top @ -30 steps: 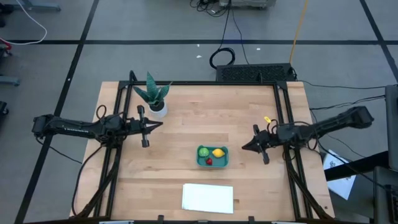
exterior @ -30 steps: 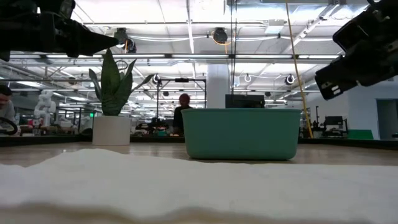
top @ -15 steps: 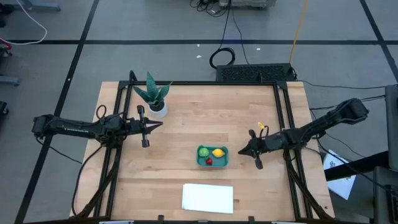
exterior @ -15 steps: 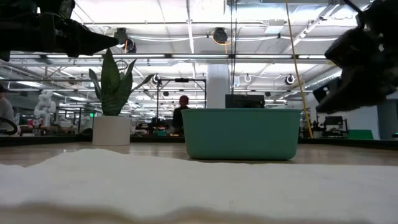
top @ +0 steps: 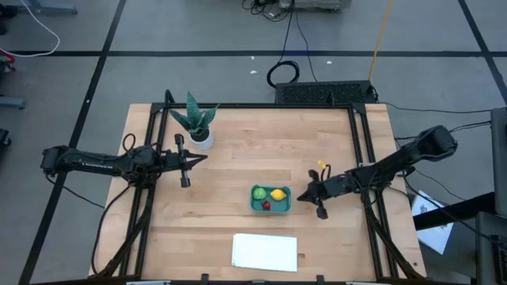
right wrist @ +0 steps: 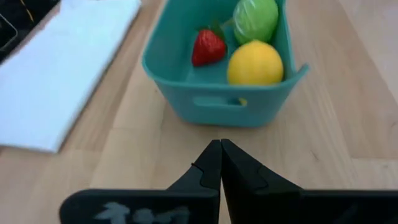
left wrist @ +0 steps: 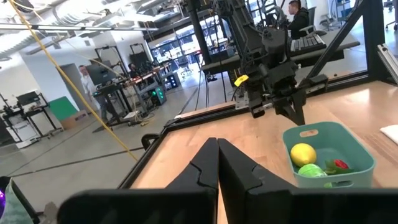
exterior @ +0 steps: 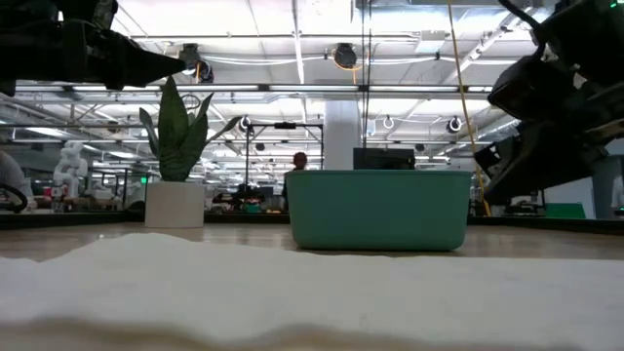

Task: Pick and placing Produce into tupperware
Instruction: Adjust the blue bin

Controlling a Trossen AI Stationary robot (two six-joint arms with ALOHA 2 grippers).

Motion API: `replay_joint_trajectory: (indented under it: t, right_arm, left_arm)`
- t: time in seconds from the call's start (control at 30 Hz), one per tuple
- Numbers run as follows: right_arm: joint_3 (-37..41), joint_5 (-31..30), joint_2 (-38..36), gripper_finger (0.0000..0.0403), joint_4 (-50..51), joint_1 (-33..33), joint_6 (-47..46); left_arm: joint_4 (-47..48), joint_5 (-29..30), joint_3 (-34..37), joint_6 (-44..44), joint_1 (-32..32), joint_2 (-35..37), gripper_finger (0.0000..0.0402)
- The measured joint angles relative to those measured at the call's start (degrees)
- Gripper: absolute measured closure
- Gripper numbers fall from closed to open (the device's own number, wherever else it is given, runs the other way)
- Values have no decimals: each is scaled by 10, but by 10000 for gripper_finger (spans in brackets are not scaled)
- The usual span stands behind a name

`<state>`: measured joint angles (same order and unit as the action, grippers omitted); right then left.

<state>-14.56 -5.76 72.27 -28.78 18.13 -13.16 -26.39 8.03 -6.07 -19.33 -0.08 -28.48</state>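
1. Table [top: 238,158] first, a pale wooden top with my two arms reaching in from either side; nearest my base lies a flat white sheet [top: 264,251]; toward the far left corner stands a potted plant [top: 196,123] in a white pot.
2. Tub [top: 271,199] next, a small teal box sitting a little right of the table's middle, between the plant and the sheet but well apart from both; its long side runs left to right across the table.
3. Right gripper [top: 313,193] is mine and the nearer one; it hovers just beside the tub's right end, fingers pressed together and holding nothing; from these fingers the tub lies straight ahead, its handled short end toward me in the right wrist view [right wrist: 217,87].
4. Left gripper [top: 204,157] waits well off to the left near the plant, fingers likewise clenched on nothing.
5. Fruit last, all three already inside the tub: a green round one [right wrist: 255,18], a lemon [right wrist: 255,62] beside it at the end nearest my right fingers, and a small strawberry [right wrist: 208,46] on the other side; I judge the placing done, nothing left out on the wood.
6. Hard to see: from table height the tub's wall [exterior: 378,210] hides the fruit entirely, and both arms are cut off at the frame edges there.
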Motion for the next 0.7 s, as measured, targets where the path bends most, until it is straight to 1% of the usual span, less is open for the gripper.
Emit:
replay_joint_trajectory:
  t: [0.23, 0.4, 0.57, 0.7]
  right_arm:
    - [-24, 1, 36, 403, -5, 0, 9]
    - [-36, 1, 54, 403, -6, 0, 19]
    - [-38, 3, 55, 403, -28, -1, 34]
    - [-38, 3, 55, 403, -38, -14, 36]
  left_arm:
    - [0, 0, 0, 0, 0, 0, 379]
    - [0, 0, 0, 0, 0, 0, 371]
    - [0, 0, 0, 0, 0, 0, 369]
    - [0, 0, 0, 0, 0, 0, 369]
